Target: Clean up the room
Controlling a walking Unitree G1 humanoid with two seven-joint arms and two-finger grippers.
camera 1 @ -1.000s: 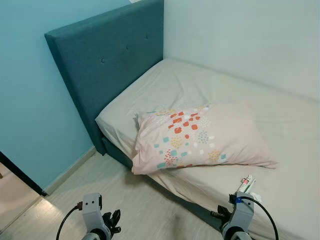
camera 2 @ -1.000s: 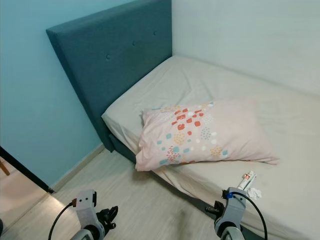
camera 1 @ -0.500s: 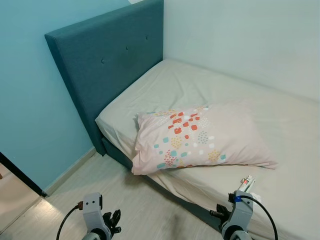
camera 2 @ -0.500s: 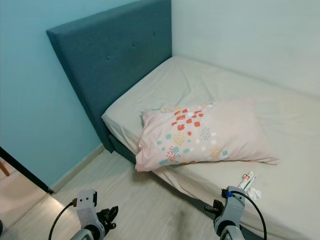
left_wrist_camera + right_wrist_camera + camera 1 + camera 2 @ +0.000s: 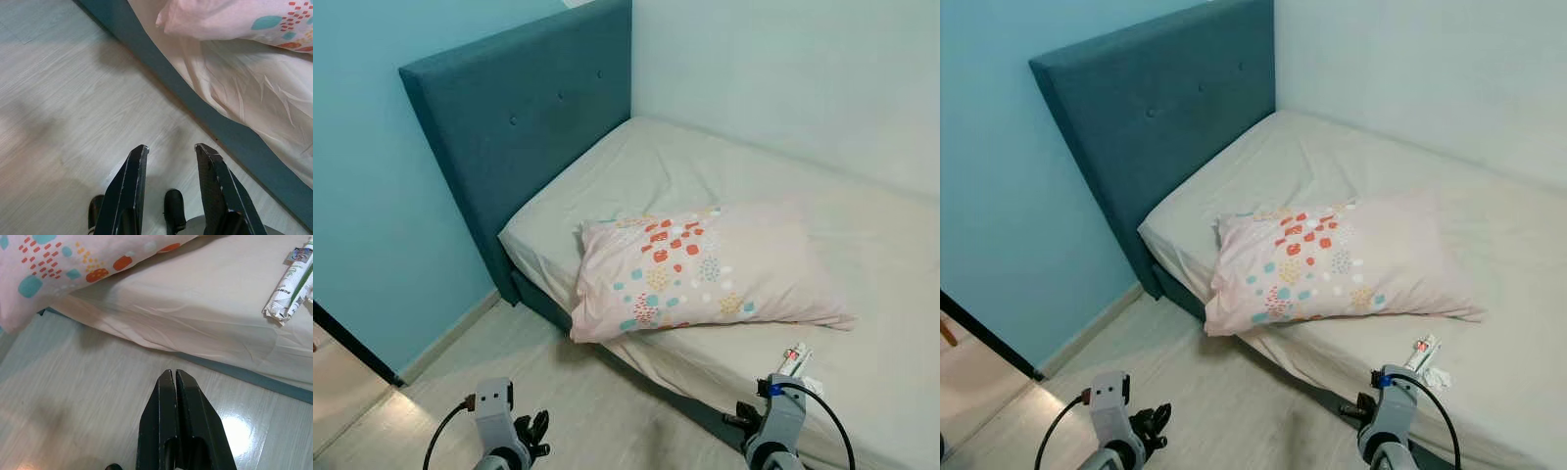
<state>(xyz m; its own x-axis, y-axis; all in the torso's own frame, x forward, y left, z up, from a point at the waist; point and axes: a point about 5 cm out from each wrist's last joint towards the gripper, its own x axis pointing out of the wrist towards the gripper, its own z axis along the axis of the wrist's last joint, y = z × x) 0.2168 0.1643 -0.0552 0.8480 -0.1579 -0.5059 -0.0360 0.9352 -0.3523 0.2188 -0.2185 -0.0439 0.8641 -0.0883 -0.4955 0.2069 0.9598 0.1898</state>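
Clutter on the bed (image 5: 705, 176) is what the cleanup is about: a printed pillow (image 5: 700, 269) lying askew across the near side of the mattress, one corner hanging over the edge above the floor (image 5: 73, 98), and a small crumpled empty wrapper, white with green print, lying flat on the sheet near the edge, well apart from the pillow toward the robot's right. Something small and white sits just beside the wrapper, too small to identify. Both arms hang low over the floor in front of the bed. Left gripper (image 5: 168, 149) has its black fingers spread apart, nothing between them, pointing at bare floor near the bed frame. Right gripper (image 5: 170, 377) has its fingers pressed together, empty, aimed at the floor just short of the bed edge with the wrapper ahead of it. Handling guess: the wrapper looks light, crimped at one end, so soft and dentable in the body; plastic skin is likely a bit slippery. Best pinch is probably across the middle of the body, fingers straddling its narrow width, since it lies flat on a soft sheet that will give under pressure and may bunch into the grasp. The right fingers would need to part first. The pillow is soft, bulky and light, and will sag and fold; a corner or a pinch of the case edge is likely the only hold for these thin fingers, and the overhanging corner is nearest the left gripper. Nothing here looks fragile.
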